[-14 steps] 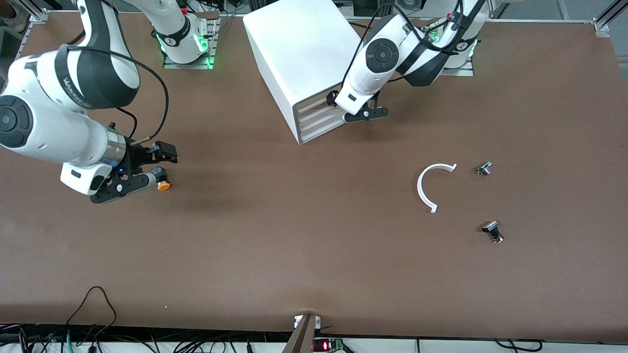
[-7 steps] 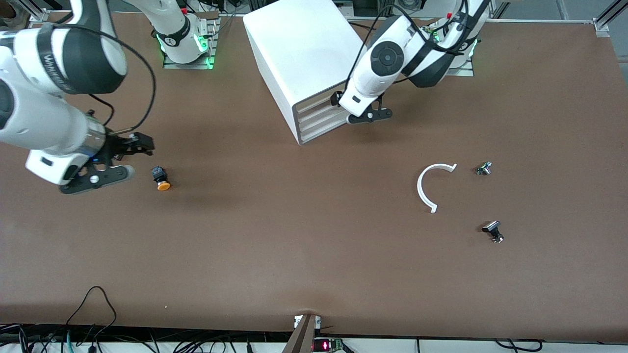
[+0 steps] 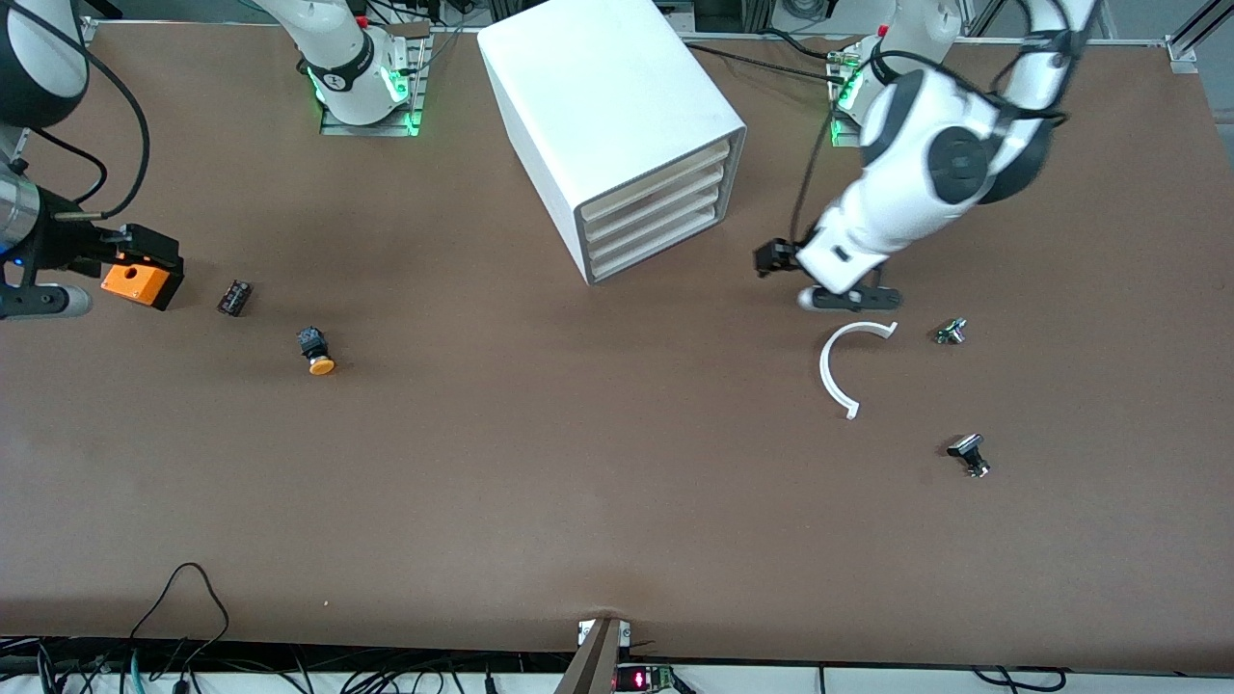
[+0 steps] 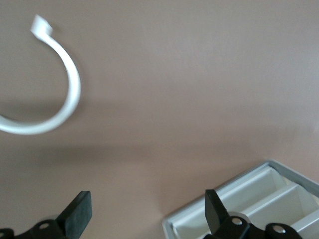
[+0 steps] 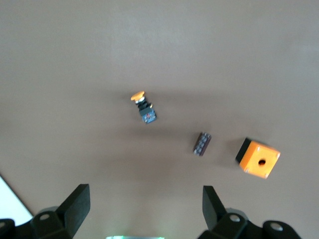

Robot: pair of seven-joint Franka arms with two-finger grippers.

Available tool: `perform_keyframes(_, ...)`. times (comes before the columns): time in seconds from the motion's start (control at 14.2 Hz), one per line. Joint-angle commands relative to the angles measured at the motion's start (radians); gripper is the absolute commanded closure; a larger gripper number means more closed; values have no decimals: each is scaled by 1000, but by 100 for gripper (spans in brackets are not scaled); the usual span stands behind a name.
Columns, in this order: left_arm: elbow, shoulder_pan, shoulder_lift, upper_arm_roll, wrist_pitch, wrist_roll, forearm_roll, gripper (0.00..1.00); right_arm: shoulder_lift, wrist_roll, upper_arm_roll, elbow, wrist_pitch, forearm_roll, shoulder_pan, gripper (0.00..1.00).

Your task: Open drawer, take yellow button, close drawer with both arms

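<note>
The drawer [image 3: 656, 183], smooth and white, sat shut in its boxy cabinet [image 3: 603, 106]. We saw the left gripper [image 3: 829, 280] over a curved white strip [image 3: 839, 371], the right gripper [image 3: 67, 275] over the table's end, both jaws apart. The round-capped orange button [image 3: 316, 351] lay near a square orange box [image 3: 141, 282].

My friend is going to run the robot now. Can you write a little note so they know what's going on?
Left gripper: open, empty, over the table beside the white curved strip.
Right gripper: open, empty, at the right arm's end of the table, near the orange box.
Button: lying on the table, out of the cabinet.
Top drawer: looks pushed in, level with the three below.
Done: button out, drawer shut, as far as shows.
Left: likely nothing.
</note>
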Motion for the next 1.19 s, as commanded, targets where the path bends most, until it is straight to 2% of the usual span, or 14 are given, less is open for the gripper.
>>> perform_keyframes(0.0, 24, 32, -84, 55, -76, 166, 32, 0, -20, 86, 28, 16, -73, -13, -7, 0)
perform_keyframes(0.14, 83, 37, -113, 117, -175, 227, 139, 0, -15, 83, 30, 21, -67, -7, -7, 0)
perform_keyframes(0.28, 197, 39, -109, 145, -330, 231, 160, 0, -15, 79, 25, 24, -56, -1, -7, 0)
perform_keyframes(0.49, 329, 39, -83, 172, -434, 233, 253, 0, -21, 69, -7, 69, -65, 80, -10, 0)
perform_keyframes(0.77, 352, 72, -81, 172, -451, 236, 262, 0, -15, 74, -9, 75, -41, 67, -10, 0)
perform_keyframes(0.91, 352, 91, -81, 172, -451, 238, 262, 0, -18, 86, -9, 72, 27, 68, -9, 0)
perform_keyframes(1.12, 364, 106, -75, 171, -445, 244, 284, 0, -16, 57, -10, 66, 25, 65, -12, 0)
